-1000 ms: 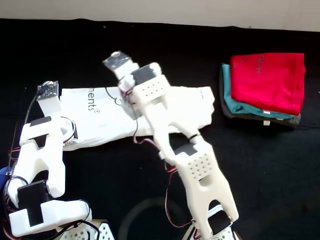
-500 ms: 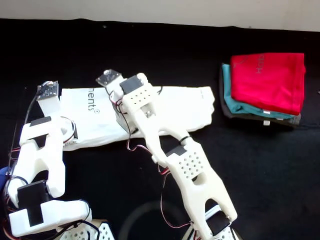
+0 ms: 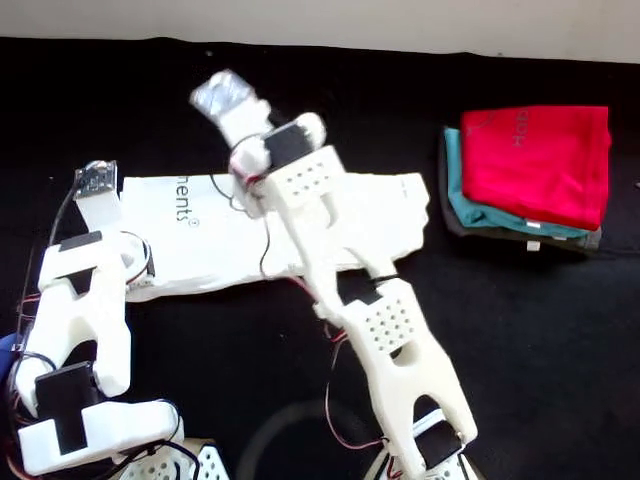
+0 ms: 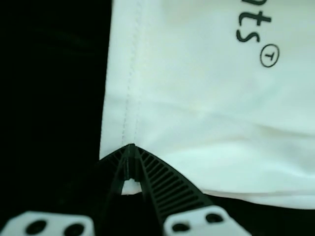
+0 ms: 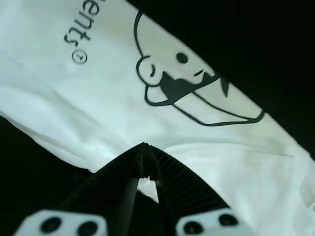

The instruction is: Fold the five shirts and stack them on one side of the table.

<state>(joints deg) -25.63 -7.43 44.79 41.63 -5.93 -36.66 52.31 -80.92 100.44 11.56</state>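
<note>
1. The left gripper (image 4: 130, 150) was clamped on the hem corner of the white shirt (image 3: 370, 215)
2. The right gripper (image 5: 144, 147) had its jaws together over that shirt's near edge; whether it pinched cloth could not be told
3. One white shirt lay folded into a long strip mid-table. Three folded shirts were stacked on the right arm's side: red shirt (image 3: 540, 160) on top, then teal shirt (image 3: 455, 195), then grey shirt (image 3: 590, 240)
4. The table (image 3: 500, 330) was black, with a pale wall (image 3: 400, 20) behind

The white shirt (image 3: 190, 235) lies flat on the surface (image 3: 560, 350). Well to its right, slightly farther back, sits the stack of folded shirts (image 3: 530, 170). The left gripper (image 4: 129, 162) is at its left end, the right gripper (image 5: 145, 162) over its middle.
</note>
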